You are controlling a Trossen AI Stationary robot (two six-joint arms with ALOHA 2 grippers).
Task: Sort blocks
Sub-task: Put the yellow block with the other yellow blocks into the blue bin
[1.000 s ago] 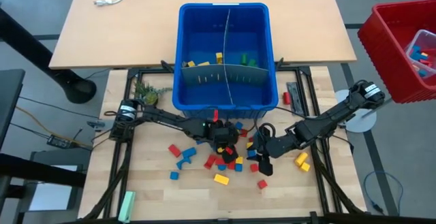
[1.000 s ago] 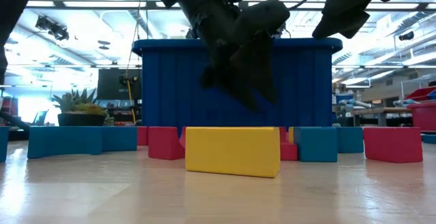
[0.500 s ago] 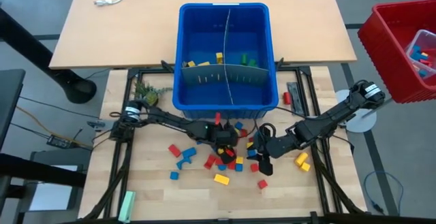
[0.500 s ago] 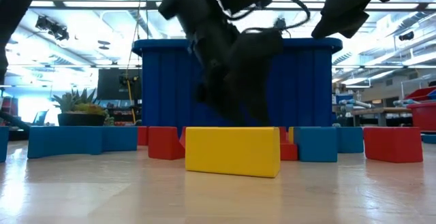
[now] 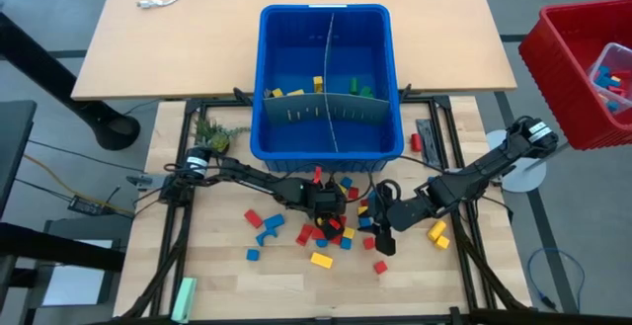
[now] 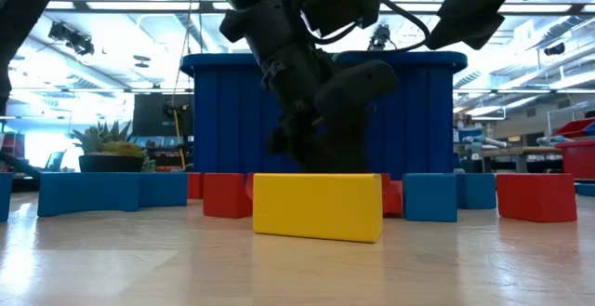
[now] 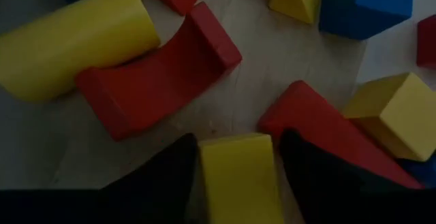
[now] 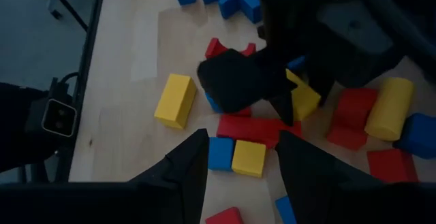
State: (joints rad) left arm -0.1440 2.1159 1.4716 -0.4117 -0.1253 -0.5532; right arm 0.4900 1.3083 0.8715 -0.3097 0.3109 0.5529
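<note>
Several red, yellow and blue blocks [image 5: 259, 228] lie scattered on the wooden table in front of the blue bin [image 5: 331, 127]. My left gripper [image 5: 329, 216] is down among them, its fingers open. A yellow block [image 7: 237, 176] lies flat on the table between its two fingers, beside a red arch block [image 7: 153, 74] and a red wedge [image 7: 320, 125]. My right gripper [image 5: 383, 238] hangs open above the table just to the right, over a blue block [image 8: 220, 152] and a yellow block [image 8: 248, 158], with nothing between its fingers. My left gripper comes slanting down from above with one finger [image 7: 160, 180] on each long side [image 7: 208, 183] of the yellow block, fingers lying along it. They stand very close, and whether they touch it I cannot tell. The block lies flat on the table.
The blue bin has a grey divider [image 5: 331, 118] and a few blocks inside. A red basket [image 5: 578, 58] stands off the table at the right. A small plant [image 5: 212, 132] sits at the far left and a pale green bar [image 5: 184, 298] at the near left. A yellow brick [image 6: 316, 206] lies near the front.
My left gripper has sunk toward the table into the cluster of blocks, and its fingers now reach down behind the yellow brick in the low view. My right gripper has kept still.
</note>
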